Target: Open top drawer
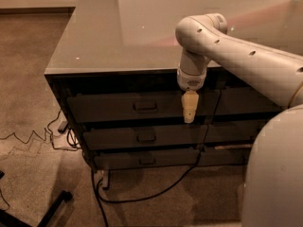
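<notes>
We find the top drawer (109, 108) directly beneath the front edge of the table (118, 37), at about 9 o'clock from the centre of the view. It is the uppermost of three in the left stack. Its front is wide, flat and dark grey, and taller than the fronts of the middle drawer (113, 138) and the bottom drawer (123, 161) below it. One small rectangular pull handle (145, 106) sits at the middle of the front. A shadowed band lies between the front's upper edge and the table top.

The pincer (189, 109) hangs pointing straight down from the wrist of the pale arm (246, 60), which reaches in from 3 o'clock. It stands before the right part of the top drawer's front, at 3 o'clock from the pull handle and apart from it. Its tip is near the front's lower edge. The pincer is spread wide; we cannot tell whether it touches the front.

The neighbouring stack (246, 100) lies at 3 o'clock from the pincer. A black cable (156, 193) trails down between the stacks and loops over the carpet (28, 103) at 6 o'clock. Thin wires (33, 136) lie on the carpet at 9 o'clock.
</notes>
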`<action>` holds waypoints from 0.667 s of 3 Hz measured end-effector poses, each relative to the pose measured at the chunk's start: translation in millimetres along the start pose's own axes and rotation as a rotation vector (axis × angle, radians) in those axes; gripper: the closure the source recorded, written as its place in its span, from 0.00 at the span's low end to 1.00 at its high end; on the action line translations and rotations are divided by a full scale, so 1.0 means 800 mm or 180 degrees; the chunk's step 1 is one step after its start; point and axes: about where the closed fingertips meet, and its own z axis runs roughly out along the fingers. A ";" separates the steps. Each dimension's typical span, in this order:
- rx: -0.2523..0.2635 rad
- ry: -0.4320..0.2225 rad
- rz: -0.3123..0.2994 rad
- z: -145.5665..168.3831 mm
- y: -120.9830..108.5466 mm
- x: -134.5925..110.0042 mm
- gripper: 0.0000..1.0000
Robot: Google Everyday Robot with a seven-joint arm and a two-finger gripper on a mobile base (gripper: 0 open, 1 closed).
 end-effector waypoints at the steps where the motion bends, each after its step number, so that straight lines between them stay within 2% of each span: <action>1: -0.0064 0.0049 0.0159 0.017 0.006 0.018 0.00; 2: 0.0137 0.0071 0.0157 0.012 0.017 0.022 0.00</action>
